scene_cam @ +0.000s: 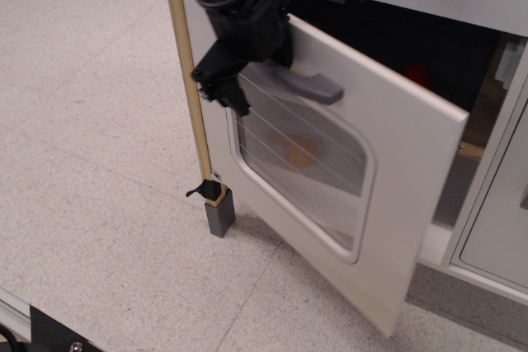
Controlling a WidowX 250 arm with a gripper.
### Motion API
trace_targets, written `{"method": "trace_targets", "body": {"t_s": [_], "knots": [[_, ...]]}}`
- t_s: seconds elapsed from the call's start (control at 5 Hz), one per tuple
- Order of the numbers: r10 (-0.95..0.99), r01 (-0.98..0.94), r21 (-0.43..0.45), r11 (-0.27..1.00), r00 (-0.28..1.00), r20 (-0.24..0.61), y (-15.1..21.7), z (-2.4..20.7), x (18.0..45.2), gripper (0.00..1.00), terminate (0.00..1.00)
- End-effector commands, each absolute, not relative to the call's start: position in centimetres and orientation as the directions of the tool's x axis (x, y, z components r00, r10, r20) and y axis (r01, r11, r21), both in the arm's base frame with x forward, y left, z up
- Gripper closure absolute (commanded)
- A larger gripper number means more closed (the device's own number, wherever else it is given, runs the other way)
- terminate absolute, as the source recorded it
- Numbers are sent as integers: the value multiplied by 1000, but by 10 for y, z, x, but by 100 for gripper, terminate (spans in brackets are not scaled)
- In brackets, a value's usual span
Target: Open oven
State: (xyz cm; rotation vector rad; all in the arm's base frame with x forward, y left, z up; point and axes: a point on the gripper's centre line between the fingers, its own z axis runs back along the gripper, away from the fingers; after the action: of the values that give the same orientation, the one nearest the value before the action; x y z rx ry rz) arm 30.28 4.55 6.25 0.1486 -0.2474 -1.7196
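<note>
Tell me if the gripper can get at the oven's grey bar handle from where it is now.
Probably yes. The gripper hangs just left of the handle on the half-open oven door, and nothing stands between them. Whether its fingers are open or shut cannot be told.

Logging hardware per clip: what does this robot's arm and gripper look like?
The arm is all black, bulky and angular, with a ribbed, cable-like section near the top. The gripper is black too, ending in short dark jaws with small pale specks. No markings are legible.

White oven point(412, 146) door, grey handle point(312, 84) (wire-lined window), black tool point(224, 88), speckled floor point(91, 121).
</note>
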Motion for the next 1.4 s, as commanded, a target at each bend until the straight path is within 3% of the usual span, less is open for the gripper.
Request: {"method": "trace_targets", "body": {"t_s": [0.0,0.4,0.6,0.8,1.2], "knots": [[-996,968,249,-27,-48,76,22,129,287,0,0],[-988,968,251,-23,-60,140,-30,175,299,0,0],[-986,980,198,-30,-62,157,-57,163,316,0,0],[-992,988,151,-38,-56,115,-70,137,324,0,0],[-996,994,89,-69,-74,59,-57,100,301,0,0]]}}
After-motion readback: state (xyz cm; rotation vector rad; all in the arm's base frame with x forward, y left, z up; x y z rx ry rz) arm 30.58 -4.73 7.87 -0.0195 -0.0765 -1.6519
